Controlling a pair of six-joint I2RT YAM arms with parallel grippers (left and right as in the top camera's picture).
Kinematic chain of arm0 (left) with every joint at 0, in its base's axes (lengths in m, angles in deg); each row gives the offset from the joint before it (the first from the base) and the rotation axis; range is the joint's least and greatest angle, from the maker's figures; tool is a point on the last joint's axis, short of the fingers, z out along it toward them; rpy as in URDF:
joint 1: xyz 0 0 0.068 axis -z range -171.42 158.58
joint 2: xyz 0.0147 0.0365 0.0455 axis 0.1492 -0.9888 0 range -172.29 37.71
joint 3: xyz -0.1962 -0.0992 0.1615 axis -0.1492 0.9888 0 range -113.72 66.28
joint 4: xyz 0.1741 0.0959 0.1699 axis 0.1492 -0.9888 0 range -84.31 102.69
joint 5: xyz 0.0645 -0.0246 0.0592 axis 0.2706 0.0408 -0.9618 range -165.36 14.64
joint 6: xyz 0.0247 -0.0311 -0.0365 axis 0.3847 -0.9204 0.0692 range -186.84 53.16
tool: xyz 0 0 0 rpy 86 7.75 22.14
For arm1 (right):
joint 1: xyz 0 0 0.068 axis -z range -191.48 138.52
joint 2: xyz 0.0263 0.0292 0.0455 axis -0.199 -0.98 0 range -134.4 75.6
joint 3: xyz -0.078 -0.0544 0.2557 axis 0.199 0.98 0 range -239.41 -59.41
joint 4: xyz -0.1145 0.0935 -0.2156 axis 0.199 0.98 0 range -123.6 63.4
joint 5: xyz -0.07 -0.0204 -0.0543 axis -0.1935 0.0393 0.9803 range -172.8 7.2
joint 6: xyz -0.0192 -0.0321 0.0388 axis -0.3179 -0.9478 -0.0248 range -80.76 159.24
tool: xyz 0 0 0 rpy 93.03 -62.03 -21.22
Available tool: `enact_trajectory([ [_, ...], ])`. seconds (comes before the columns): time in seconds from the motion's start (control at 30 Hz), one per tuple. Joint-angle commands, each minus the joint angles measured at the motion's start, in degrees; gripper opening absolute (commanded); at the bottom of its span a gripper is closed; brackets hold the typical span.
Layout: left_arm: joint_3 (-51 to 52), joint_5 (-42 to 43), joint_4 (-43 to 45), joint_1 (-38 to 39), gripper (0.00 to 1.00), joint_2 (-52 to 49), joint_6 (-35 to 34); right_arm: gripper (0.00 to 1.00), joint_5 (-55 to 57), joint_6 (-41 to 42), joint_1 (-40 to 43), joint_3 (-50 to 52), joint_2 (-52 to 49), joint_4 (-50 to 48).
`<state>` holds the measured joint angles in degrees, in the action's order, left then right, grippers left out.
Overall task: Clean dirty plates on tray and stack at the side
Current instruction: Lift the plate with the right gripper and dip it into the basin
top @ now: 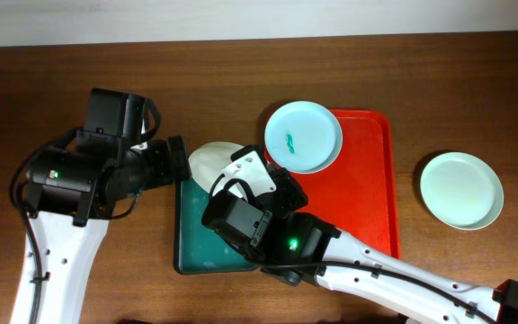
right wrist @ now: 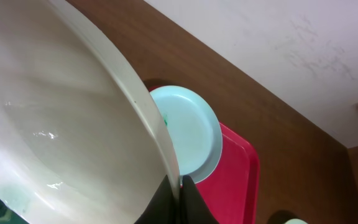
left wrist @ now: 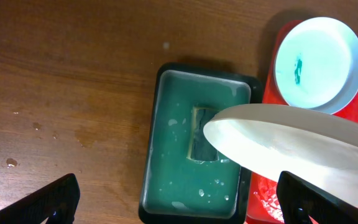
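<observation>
My right gripper [right wrist: 179,190] is shut on the rim of a white plate [right wrist: 61,124] and holds it tilted over the dark teal tray [top: 192,241]. That plate shows in the overhead view [top: 209,162] and in the left wrist view [left wrist: 303,146]. A pale-blue plate with a teal smear [top: 302,137] lies on the far left corner of the red tray [top: 367,198]. A third plate [top: 461,189] lies on the table right of the red tray. My left gripper [left wrist: 185,211] is open and empty, just left of the held plate [top: 180,160].
The teal tray [left wrist: 166,155] holds wet foam and a sponge [left wrist: 199,144], partly hidden by the held plate. Water drops [left wrist: 10,162] lie on the wooden table left of it. The right arm [top: 376,270] crosses the front of the table.
</observation>
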<state>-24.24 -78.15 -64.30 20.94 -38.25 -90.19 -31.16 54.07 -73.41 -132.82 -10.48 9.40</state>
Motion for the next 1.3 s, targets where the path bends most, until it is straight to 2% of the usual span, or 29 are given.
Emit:
enact_trajectory([
  [0.0, -0.04, 0.04, -0.07, -0.26, 0.99, 0.02, 0.94, 0.04, 2.03, 0.35, -0.42, -1.29, 1.2, -0.33],
  [0.13, -0.04, 0.04, -0.07, -0.26, 0.99, 0.02, 0.94, 0.04, 5.99, 0.0, -0.26, -1.29, 1.18, -0.42],
  [0.3, -0.04, 0.04, -0.07, -0.26, 0.99, 0.02, 0.94, 0.04, 0.63, -4.37, -1.6, -1.29, 1.18, -3.26],
  [0.33, -0.04, 0.04, -0.07, -0.26, 0.99, 0.02, 0.94, 0.04, 6.19, -4.13, -0.96, -1.29, 1.18, -2.67],
  [0.37, -0.04, 0.04, -0.07, -0.26, 0.99, 0.02, 0.94, 0.04, 4.22, -2.14, -0.81, -1.29, 1.18, -3.65],
  [0.4, -0.04, 0.04, -0.07, -0.26, 0.99, 0.02, 0.94, 0.04, 1.99, -5.03, -1.51, -1.29, 1.18, -4.02],
  [0.43, -0.04, 0.04, -0.07, -0.26, 1.0, 0.02, 0.94, 0.04, 8.02, -7.19, -1.42, -1.29, 1.18, -3.85],
  [0.47, -0.04, 0.04, -0.09, -0.26, 1.0, 0.02, 0.94, 0.04, 7.98, -2.89, -1.07, -1.29, 1.18, -4.9],
  [0.5, -0.04, 0.04, -0.07, -0.26, 1.0, 0.02, 0.94, 0.04, 1.7, -3.19, -1.38, -1.29, 1.18, -5.42],
  [0.53, -0.04, 0.04, -0.07, -0.26, 0.99, 0.02, 0.94, 0.04, 0.28, -7.61, -1.75, -1.27, 1.16, -5.07],
  [0.57, -0.04, 0.04, -0.07, -0.26, 0.99, 0.02, 0.92, 0.04, 3.3, -7.87, -1.4, -1.27, 1.14, -4.87],
  [0.63, -0.04, 0.04, -0.07, -0.28, 0.99, 0.02, 0.94, 0.04, 0.87, -5.81, -1.79, -1.27, 1.14, -5.9],
  [1.27, -0.04, 0.04, -0.07, -0.26, 0.99, 0.02, 0.94, 0.04, 1.07, -5.79, -1.81, -1.27, 1.14, -5.55],
])
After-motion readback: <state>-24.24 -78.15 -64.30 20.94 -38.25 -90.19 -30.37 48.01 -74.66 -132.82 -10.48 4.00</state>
